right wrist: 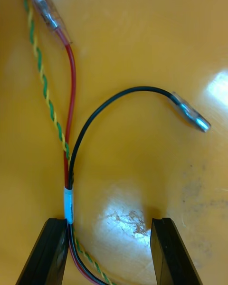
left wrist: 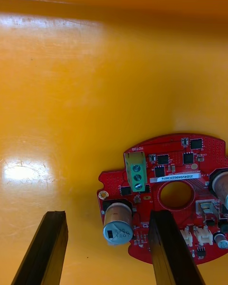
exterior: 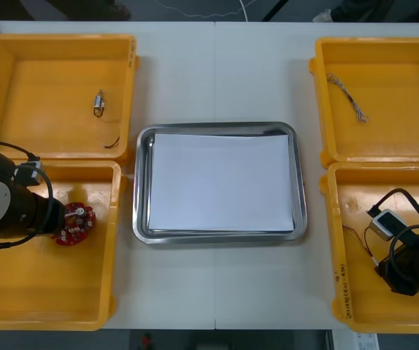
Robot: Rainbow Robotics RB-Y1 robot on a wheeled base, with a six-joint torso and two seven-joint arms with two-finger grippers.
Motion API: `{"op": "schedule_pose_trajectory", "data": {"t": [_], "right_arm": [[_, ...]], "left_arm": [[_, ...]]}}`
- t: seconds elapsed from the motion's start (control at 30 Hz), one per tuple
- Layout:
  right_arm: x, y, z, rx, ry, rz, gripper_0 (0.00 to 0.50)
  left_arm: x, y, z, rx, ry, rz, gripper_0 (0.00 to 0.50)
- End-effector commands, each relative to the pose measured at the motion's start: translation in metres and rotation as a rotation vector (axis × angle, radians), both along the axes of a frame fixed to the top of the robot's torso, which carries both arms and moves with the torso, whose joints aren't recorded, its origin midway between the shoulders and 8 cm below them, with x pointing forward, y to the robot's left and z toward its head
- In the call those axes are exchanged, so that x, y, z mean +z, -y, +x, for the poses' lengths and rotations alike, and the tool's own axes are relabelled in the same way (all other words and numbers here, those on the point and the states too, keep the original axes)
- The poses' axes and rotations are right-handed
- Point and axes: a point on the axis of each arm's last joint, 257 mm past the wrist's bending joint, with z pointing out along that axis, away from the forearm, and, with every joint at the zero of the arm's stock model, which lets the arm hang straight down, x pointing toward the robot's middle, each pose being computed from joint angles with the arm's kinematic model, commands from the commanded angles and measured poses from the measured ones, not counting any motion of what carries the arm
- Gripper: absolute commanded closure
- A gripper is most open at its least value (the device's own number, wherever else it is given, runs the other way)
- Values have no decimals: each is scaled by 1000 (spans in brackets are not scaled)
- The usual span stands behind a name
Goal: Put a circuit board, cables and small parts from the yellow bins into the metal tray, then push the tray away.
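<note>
Evidently the job is barely begun: the shallow shiny metal tray [exterior: 139, 182] in the middle of the light table [exterior: 217, 80] holds nothing on its flat white lining [exterior: 220, 182]; a board, cables and small parts are all yet to be carried over, and the push away comes after that. The left gripper [left wrist: 107, 214] is low in the near left yellow plastic bin [exterior: 20, 292], fingers wide apart and empty; the round red circuit board [left wrist: 147, 197] lies flat on the bin floor, mostly outside the gap, with one finger crossing its edge. The right gripper [right wrist: 109, 220] is down in the near right yellow plastic bin [exterior: 341, 219], also spread wide and gripping nothing; the bundled cable of red, black and twisted yellow-green strands [right wrist: 69, 171] runs just along the inner face of one finger. The far left yellow bin [exterior: 20, 80] keeps a small metal part [exterior: 98, 103]; the far right yellow bin [exterior: 406, 124] keeps a pale twisted cable [exterior: 348, 96]. From above, each arm's bulk covers its own fingers; the board is cut off at the wrist picture's edge, the bundle runs out of frame at both ends; whether any fingertip touches a bin floor I cannot tell; a thin dark curl [exterior: 112, 144] near the small part is too slight to identify.
</note>
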Motion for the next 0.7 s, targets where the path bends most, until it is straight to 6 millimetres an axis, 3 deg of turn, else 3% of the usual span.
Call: {"op": "schedule_pose_trajectory", "data": {"t": [0.03, 0.07, 0.1, 0.13, 0.7], "right_arm": [[-14, -16, -12, -24, -17, 53, 0], [-15, -17, -13, -23, -18, 53, 0], [-15, -17, -13, -24, -20, 55, 0], [-15, -19, -13, -22, -18, 58, 0], [-20, -33, -10, -4, 0, 64, 0]], "left_arm": [[-12, 4, -8, 8, -22, -30, 264], [-12, 4, -8, 7, -22, -32, 317], [-12, 6, -8, 8, -22, -36, 426], [-12, 6, -8, 11, -24, -40, 494], [-8, 8, -8, 11, -20, -52, 500]]}}
